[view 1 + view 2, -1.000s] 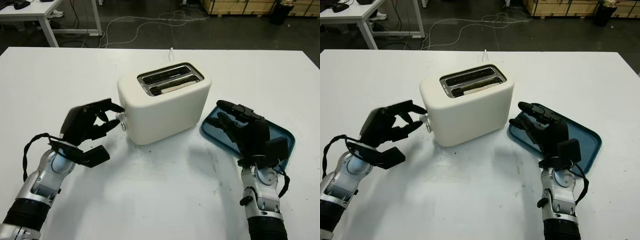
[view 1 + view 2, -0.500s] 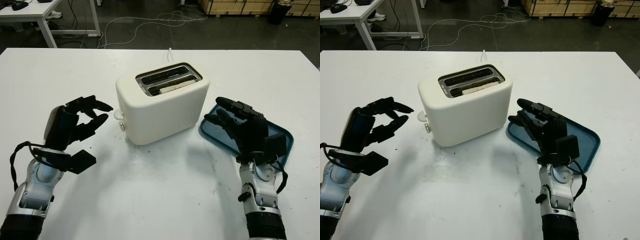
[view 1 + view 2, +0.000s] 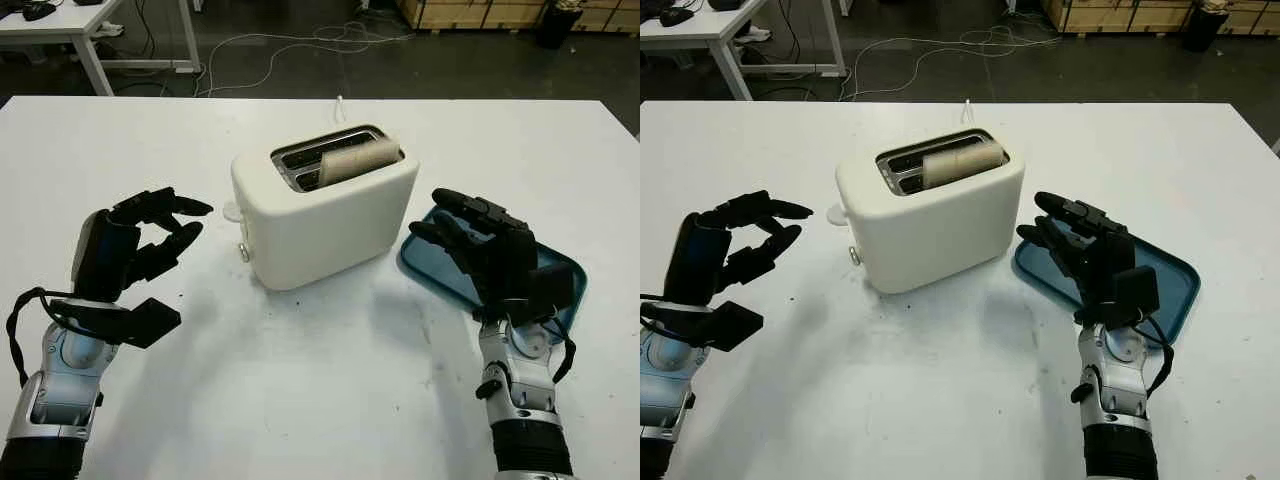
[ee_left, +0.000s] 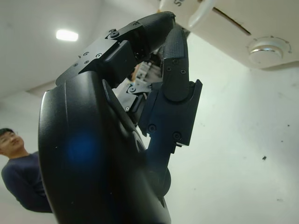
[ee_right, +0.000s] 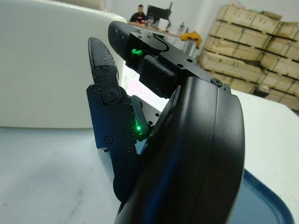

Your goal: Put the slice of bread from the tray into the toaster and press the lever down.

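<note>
Bread point(image 3: 356, 159) upright in toaster point(image 3: 325, 205) slot, lengthwise

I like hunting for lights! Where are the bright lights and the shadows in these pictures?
Left wrist view: a ceiling lamp glows white behind the left hand. Right wrist view: two tiny green lights shine on the right hand. Left eye view: the toaster lays a soft grey shadow on the white table, on the side nearest the robot.

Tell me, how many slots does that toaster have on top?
2. The toaster has two long slots side by side on top; the nearer slot holds the slice of bread sticking up, the farther slot looks empty.
</note>
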Robot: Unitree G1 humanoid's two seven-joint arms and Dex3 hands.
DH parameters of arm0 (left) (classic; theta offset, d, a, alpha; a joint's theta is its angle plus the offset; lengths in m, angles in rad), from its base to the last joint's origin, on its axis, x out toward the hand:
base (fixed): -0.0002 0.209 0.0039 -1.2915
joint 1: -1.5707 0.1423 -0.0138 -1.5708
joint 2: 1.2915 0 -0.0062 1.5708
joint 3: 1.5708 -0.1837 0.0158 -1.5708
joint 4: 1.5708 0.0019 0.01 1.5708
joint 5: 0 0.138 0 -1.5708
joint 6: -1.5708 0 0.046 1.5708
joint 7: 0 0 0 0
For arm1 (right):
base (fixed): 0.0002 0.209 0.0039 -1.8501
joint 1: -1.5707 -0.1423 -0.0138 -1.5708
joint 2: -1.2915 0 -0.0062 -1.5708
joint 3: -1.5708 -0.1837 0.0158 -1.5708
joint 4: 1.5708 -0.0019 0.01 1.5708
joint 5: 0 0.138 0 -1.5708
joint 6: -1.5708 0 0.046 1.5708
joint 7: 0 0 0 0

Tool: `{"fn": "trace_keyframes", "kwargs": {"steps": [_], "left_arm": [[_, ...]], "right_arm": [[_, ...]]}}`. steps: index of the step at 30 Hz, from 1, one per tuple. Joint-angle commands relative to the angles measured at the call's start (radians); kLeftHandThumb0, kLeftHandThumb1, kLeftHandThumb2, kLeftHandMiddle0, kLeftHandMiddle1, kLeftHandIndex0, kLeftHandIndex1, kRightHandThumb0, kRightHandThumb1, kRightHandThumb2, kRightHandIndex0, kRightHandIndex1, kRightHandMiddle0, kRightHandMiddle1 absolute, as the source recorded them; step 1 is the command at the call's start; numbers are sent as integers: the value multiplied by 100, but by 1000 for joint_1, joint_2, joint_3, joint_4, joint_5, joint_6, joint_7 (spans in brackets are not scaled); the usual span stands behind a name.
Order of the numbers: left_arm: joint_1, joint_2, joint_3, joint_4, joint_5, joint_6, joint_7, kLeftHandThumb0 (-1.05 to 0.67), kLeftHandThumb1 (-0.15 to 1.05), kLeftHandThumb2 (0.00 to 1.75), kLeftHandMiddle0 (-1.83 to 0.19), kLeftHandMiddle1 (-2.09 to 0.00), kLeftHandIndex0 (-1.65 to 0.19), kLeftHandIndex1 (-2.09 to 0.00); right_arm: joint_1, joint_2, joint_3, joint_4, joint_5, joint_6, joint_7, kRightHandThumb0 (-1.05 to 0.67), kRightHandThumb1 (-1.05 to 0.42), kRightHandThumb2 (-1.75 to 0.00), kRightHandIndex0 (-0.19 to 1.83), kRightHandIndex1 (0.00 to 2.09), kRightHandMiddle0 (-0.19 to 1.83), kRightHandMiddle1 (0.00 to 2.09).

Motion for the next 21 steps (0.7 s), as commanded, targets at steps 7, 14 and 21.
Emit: {"fn": "trace_keyframes", "kwargs": {"steps": [7, 14, 21], "left_arm": [[-117, 157, 0, -16, 102, -33, -75, -38, 92, 3, -76, -139, -99, -33], [-240, 285, -43, -4, 178, -95, -170, -38, 89, 0, -76, -155, -110, -13], [-378, 372, -99, 14, 219, -121, -279, -42, 88, 0, -80, -155, -116, -7]], "right_arm": [[-3, -7, -6, 1, 0, -19, 4, -40, -90, 0, 129, 1, 113, 0], [1, -6, -12, -3, 9, -11, 14, -39, -89, 0, 130, 1, 113, 0], [4, -6, -13, -6, 7, -4, 17, -40, -89, 0, 131, 1, 113, 0]]}}
